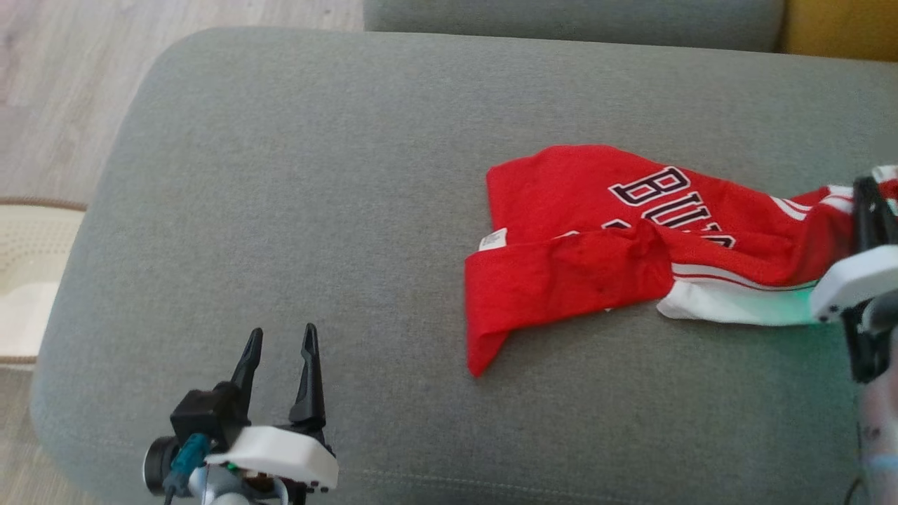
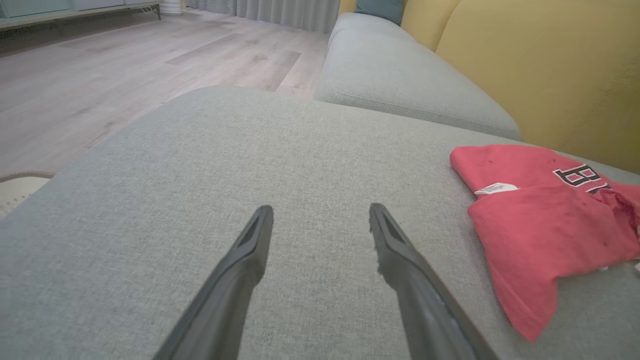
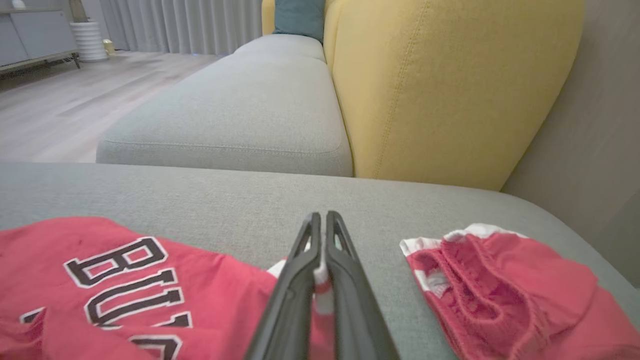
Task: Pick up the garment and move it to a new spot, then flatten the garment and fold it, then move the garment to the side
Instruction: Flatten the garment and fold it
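Observation:
The garment (image 1: 582,231) is a red jersey with black white-edged lettering, lying crumpled on the right half of a grey cushion (image 1: 316,175). Its lower part is folded over itself and a white part sticks out to the right. My right gripper (image 1: 864,193) is at the garment's right end, shut on its red-and-white striped edge. In the right wrist view, cloth shows pinched between the closed fingers (image 3: 300,280), with the garment (image 3: 125,280) to their left. My left gripper (image 1: 282,337) is open and empty over bare cushion, well left of the garment (image 2: 540,225); its fingertips (image 2: 262,220) are spread wide.
Red mesh shorts with a white waistband (image 3: 500,295) lie just right of my right gripper. A yellow backrest (image 3: 440,85) and a second grey seat (image 3: 240,110) stand beyond the cushion. Wooden floor (image 1: 56,84) and a cream rug (image 1: 28,266) lie off its left edge.

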You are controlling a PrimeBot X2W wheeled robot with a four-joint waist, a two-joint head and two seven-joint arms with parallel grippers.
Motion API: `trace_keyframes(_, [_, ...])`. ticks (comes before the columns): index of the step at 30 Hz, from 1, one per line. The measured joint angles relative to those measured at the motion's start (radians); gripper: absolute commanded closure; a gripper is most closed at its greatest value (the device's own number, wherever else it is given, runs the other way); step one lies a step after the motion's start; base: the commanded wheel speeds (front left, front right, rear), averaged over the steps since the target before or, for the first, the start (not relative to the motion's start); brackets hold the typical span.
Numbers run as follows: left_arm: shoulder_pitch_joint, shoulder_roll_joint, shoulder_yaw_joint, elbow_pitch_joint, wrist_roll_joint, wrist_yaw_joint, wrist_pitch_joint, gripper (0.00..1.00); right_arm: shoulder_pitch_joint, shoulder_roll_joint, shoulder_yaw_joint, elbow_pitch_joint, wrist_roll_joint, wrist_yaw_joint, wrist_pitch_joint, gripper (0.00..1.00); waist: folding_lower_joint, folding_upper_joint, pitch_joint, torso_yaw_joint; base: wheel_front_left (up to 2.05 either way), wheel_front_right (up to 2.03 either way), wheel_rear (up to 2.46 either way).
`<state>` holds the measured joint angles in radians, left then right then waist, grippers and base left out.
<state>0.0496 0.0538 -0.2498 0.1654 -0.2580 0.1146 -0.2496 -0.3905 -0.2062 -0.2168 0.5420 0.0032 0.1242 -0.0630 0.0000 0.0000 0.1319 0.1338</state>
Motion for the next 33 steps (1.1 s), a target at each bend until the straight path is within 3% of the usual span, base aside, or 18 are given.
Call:
trace_keyframes(1, [0.0,0.0,-0.001,0.001,0.0,0.0,0.0,0.0,-0.024,-0.01,-0.009,0.038,-0.01,0.0,-0.007,0.91,0.0,0.0,0.001,0.007,0.0,0.0,0.0])
trace_keyframes(2, [0.0,0.0,-0.001,0.001,0.0,0.0,0.0,0.0,-0.047,-0.019,-0.015,0.072,-0.022,0.0,-0.015,0.91,0.0,0.0,0.002,0.014,0.0,0.0,0.0])
trace_keyframes(5, [0.0,0.0,0.0,0.001,0.0,0.001,0.0,0.0,-0.1,-0.03,-0.027,0.161,-0.048,0.0,-0.028,0.0,0.0,0.0,0.002,0.025,0.0,0.0,0.0])
trace_keyframes(12, [0.004,0.0,-0.001,0.001,0.0,0.003,0.0,0.0,-0.142,-0.049,-0.038,0.263,-0.077,0.0,-0.088,0.0,0.0,0.0,-0.014,0.014,0.0,0.0,0.0])
trace_keyframes(20, [0.012,0.0,0.001,0.002,0.0,0.006,0.0,0.0,-0.135,-0.064,0.013,0.209,-0.049,0.0,-0.14,0.0,0.0,0.0,-0.042,-0.041,0.0,0.0,0.0])
trace_keyframes(23, [0.014,0.0,0.001,0.001,0.0,0.006,0.0,0.0,-0.114,-0.061,0.094,0.149,-0.014,0.0,-0.146,0.0,0.0,0.0,-0.049,-0.068,0.0,0.0,0.0])
trace_keyframes(26, [0.014,0.0,-0.002,0.001,0.0,0.006,0.0,0.0,-0.063,-0.043,0.242,0.077,0.033,0.0,-0.135,0.0,0.0,0.0,-0.054,-0.092,0.0,0.0,0.0])
trace_keyframes(33, [0.012,0.0,-0.008,0.001,0.0,0.005,0.0,0.0,-0.028,-0.023,0.496,0.063,0.11,0.0,-0.083,0.0,0.0,0.0,-0.047,-0.075,0.0,0.0,0.0])
